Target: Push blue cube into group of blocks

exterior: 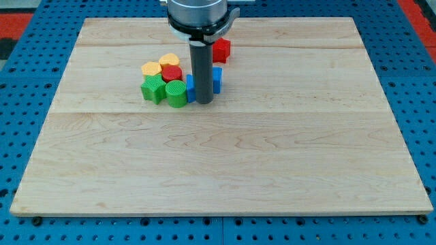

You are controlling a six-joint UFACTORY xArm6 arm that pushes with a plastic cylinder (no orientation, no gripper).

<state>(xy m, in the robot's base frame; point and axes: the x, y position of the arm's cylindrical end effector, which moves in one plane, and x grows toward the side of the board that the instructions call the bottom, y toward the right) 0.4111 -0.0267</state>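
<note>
Eight blocks are sitting on the tabletop [272, 170]: two yellow [151, 69] [169, 60], two green [154, 88] [176, 94], two red [172, 73] [221, 49], and two blue. My tip [204, 102] is standing at the blue blocks' front, the rod hiding part of them, so their shapes are hard to judge. One blue block is lying just right of the green cylinder. No gripper is showing, nor any writing.
</note>
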